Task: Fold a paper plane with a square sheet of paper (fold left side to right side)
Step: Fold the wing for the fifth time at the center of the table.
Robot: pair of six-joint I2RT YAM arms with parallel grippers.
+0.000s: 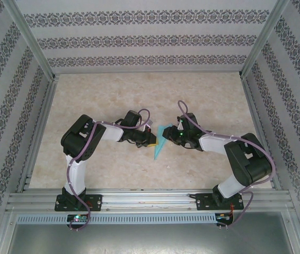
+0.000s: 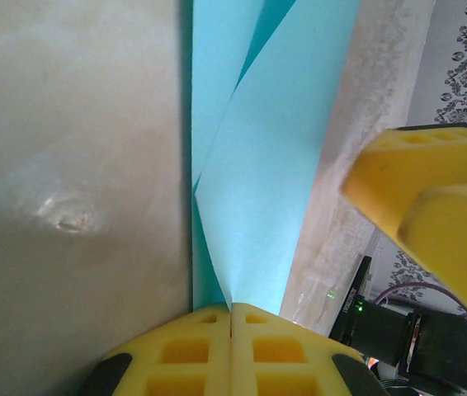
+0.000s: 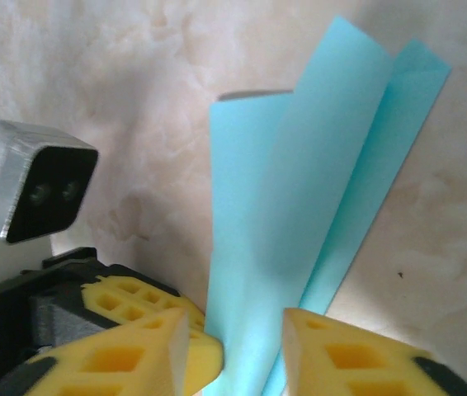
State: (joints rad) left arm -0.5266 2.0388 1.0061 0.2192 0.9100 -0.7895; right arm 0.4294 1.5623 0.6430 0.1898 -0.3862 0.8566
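From above, the two arms reach in over the pale, marbled table (image 1: 139,95) and nearly meet at its middle. The paper plane (image 1: 159,145) lies between them: a slim, light turquoise sliver of thin paper. Its sharp point is aimed back toward the arm bases. The left pincer (image 1: 151,139) touches its left edge and the right pincer (image 1: 170,136) sits against its other side. Papered walls (image 1: 139,39) with dark ornamental bands and a ribbed aluminium rail (image 1: 139,198) box the scene in.

In the left wrist view, the left pincer (image 2: 231,318) has its yellow foam pads pressed flat together, their square hollows facing up. The paper plane (image 2: 266,165) is still broad where it meets their seam, so they are pinching it. From there it fans away ahead of the pincer in two smooth overlapping flaps, with a crisp diagonal edge between them. To the right hang the other arm's pads (image 2: 431,165), blunt and spongy.

In the right wrist view, the right pincer (image 3: 235,330) stands spread. One waffled yellow pad sits on either side of the paper plane (image 3: 299,206), which runs down into the gap and rises ahead in long, softly curled panels. Just left of the pincer sit a pad (image 3: 147,301) of the left pincer and a silver camera block (image 3: 35,177) with rounded corners.
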